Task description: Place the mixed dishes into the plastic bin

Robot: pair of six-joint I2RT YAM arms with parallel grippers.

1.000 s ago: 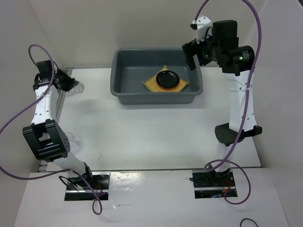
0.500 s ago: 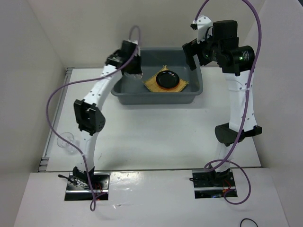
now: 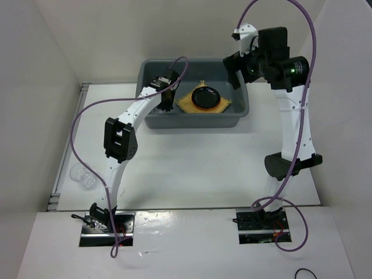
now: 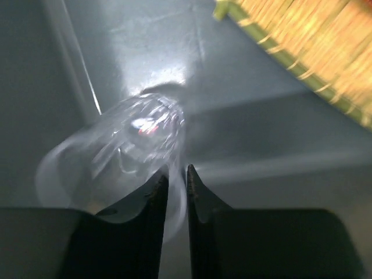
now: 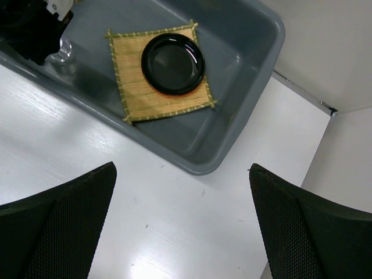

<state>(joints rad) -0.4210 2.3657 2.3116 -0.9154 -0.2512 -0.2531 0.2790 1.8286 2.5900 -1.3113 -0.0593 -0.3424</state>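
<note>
The left fingers [image 4: 176, 185] are opening to a thin slit, letting go of the wall of a clear glass cup [image 4: 131, 152]. The cup is tilted with its open mouth toward the camera, low inside the grey bin [image 4: 244, 133]. This wrist view is blurred, so I cannot tell whether the cup touches the bin floor. A corner of the woven mat [image 4: 302, 40] is cut off at the upper right, apart from the cup.

The right fingers [image 5: 181, 171] are spread wide and hold nothing, hanging high over the bin's right end. The right wrist view shows the whole mat lying flat in the bin, with the black plate [image 5: 173, 63] resting on it. There the cup is just a small glint beside the dark left wrist. A thin reddish edge shows under the plate's rim, and I cannot tell what it belongs to.

From above, the left wrist hides this cup. Only that view shows a second cup [image 3: 83, 176] on the table [image 3: 192, 163] at the far left, well apart from the bin.
</note>
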